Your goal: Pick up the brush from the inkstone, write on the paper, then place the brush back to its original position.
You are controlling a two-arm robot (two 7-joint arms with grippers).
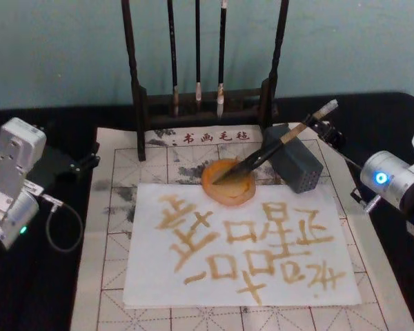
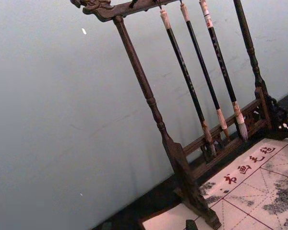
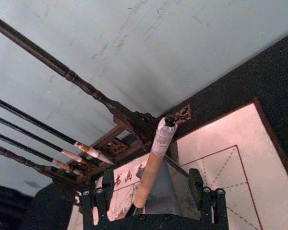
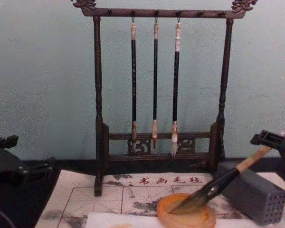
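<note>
Amber strokes cover the paper point(image 1: 159, 276); the brush point(image 1: 276, 145) lies bristles-down in the inkstone point(image 1: 214, 197), handle propped on the grey block point(image 1: 298, 169). Our right gripper point(image 3: 151, 182) straddles the handle, jaws apart; we judge closing on it to pick up the brush best. The left gripper point(image 1: 88, 160) sits parked left.

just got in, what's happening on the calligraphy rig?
The paper is already covered in amber characters. The brush lies with its bristles in the inkstone and its handle propped on the grey block. The right gripper is open around the handle end, not clamping it. The left gripper is parked at the left.
</note>
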